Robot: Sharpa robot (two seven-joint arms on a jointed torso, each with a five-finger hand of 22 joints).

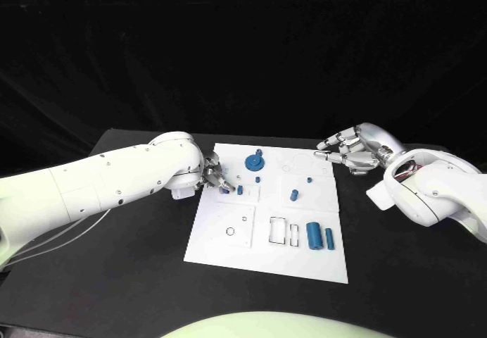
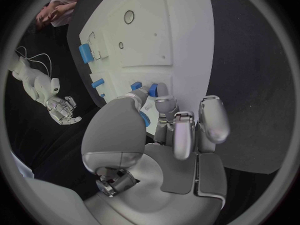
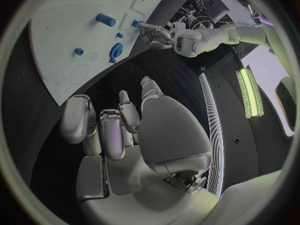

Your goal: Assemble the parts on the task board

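Observation:
The white task board [image 1: 274, 243] lies mid-table. My left hand [image 1: 215, 176] is over its left edge and pinches a small blue part [image 2: 145, 119] between thumb and finger, low over the board [image 2: 150, 40]. Just past the fingertips stands a short blue peg [image 1: 241, 189]. A blue gear-like part [image 1: 255, 164] stands near the far edge, with small pegs [image 1: 294, 195] in the middle. Two blue cylinders [image 1: 321, 236] lie side by side on the right. My right hand [image 1: 350, 151] hovers off the board's far right corner, fingers loosely bent, holding nothing.
Outlined slots [image 1: 277, 230] and a small round hole [image 1: 230, 231] mark the board's near half. Black table [image 1: 406, 282] surrounds the board. The right wrist view shows the board [image 3: 62, 40], the gear [image 3: 116, 50] and my left hand [image 3: 156, 35] beyond.

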